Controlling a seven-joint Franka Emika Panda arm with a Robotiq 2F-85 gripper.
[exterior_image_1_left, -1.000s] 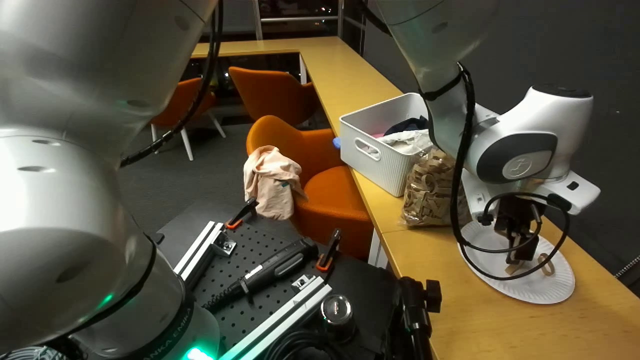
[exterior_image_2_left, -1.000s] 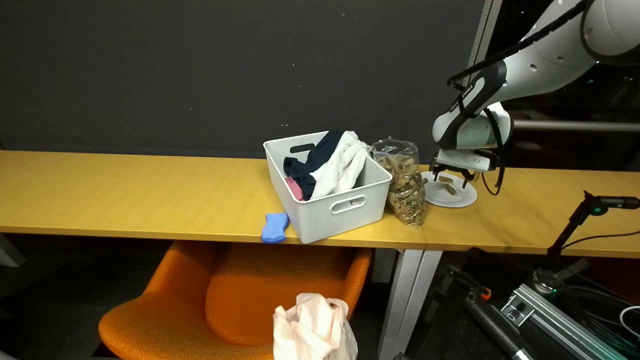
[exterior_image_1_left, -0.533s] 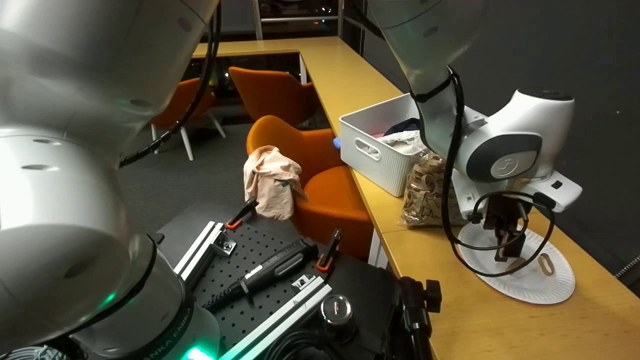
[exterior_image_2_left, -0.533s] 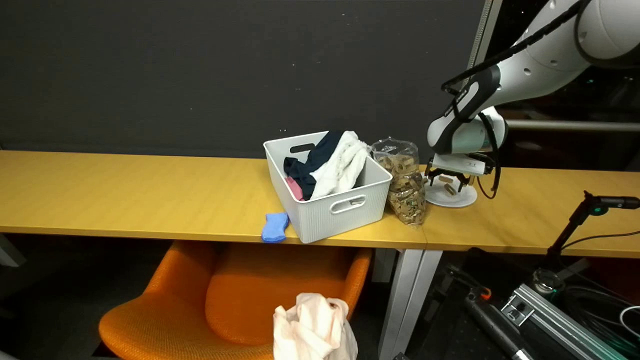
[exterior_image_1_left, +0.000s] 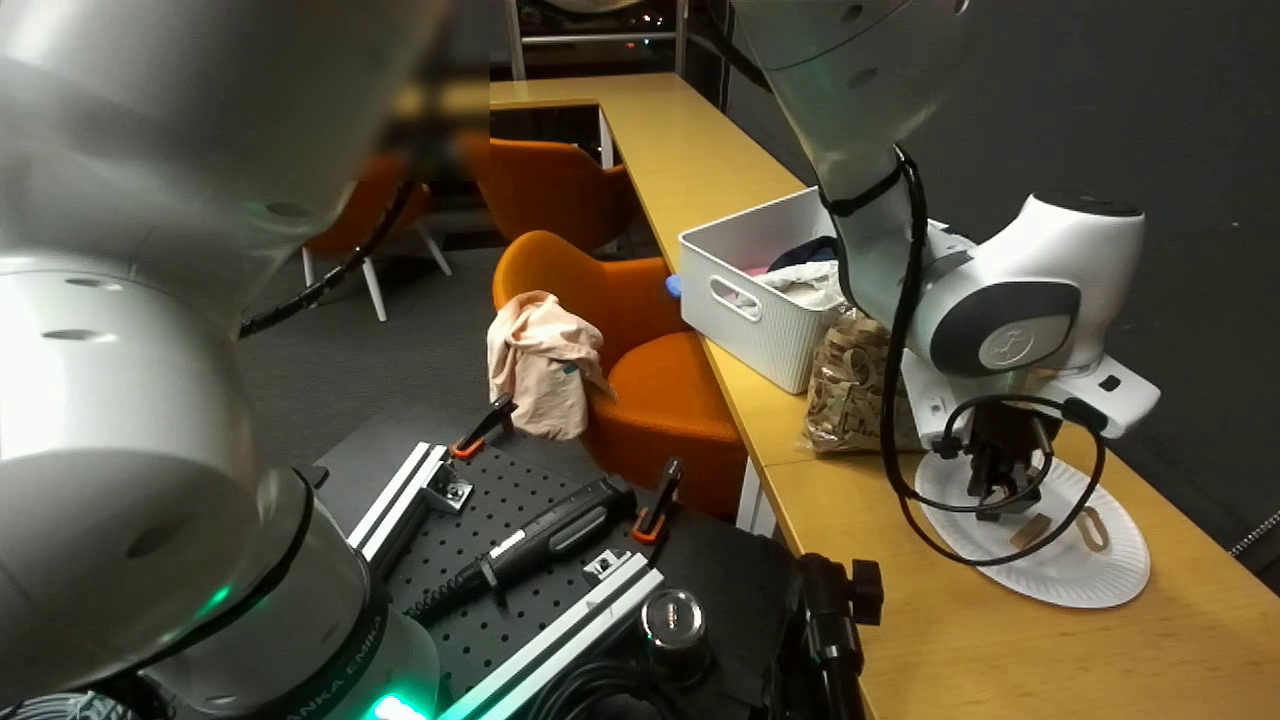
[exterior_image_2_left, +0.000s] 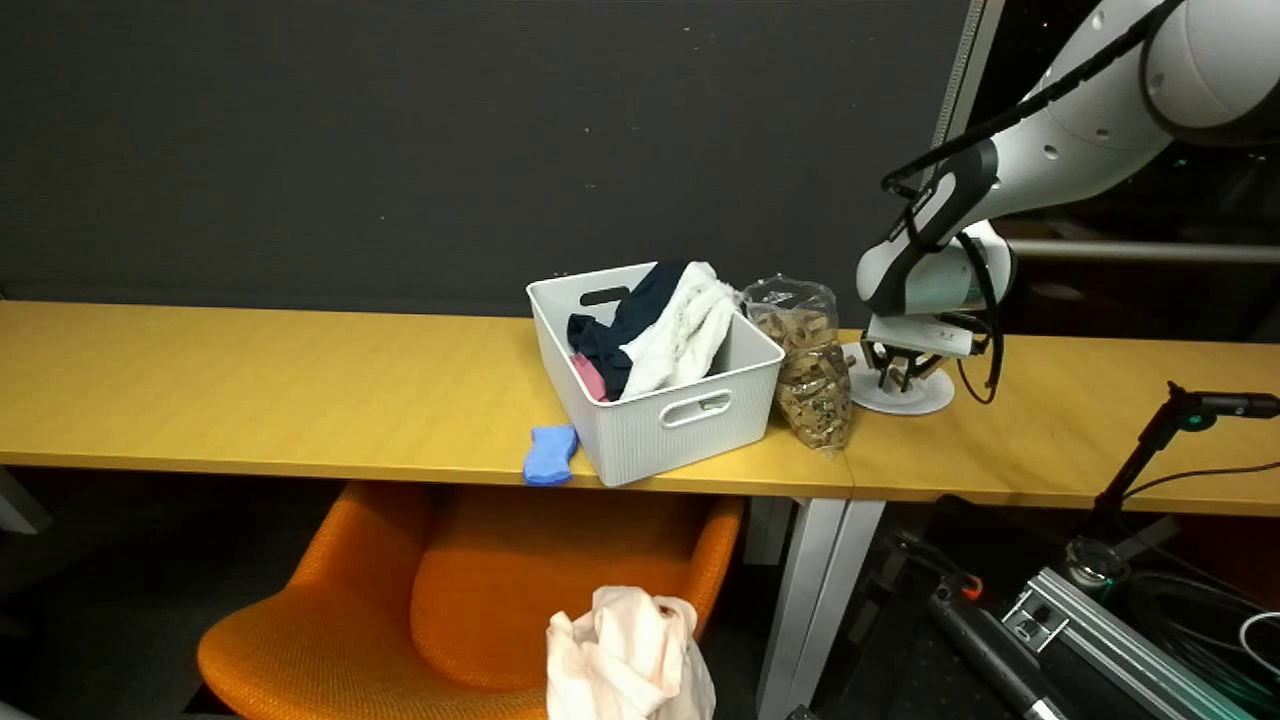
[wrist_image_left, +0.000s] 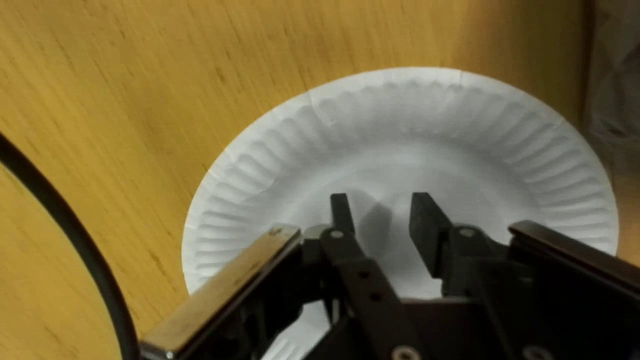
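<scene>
Got one paper plate (wrist_image_left: 425, 100), two loose brown bits (exterior_image_1_left: 1030, 531) I can see, one white bin (exterior_image_2_left: 650, 447), one plastic bag (exterior_image_2_left: 812, 390), one blue thingy (exterior_image_2_left: 550, 455), plus three orange chairs (exterior_image_1_left: 675, 425) and two orange-tipped clamps (exterior_image_1_left: 657, 505).

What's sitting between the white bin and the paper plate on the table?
A clear bag of brown pieces sits between the white bin and the paper plate; this shows in both exterior views.

Black fingers (exterior_image_2_left: 907, 380) over a white plate (exterior_image_2_left: 905, 405).
</scene>
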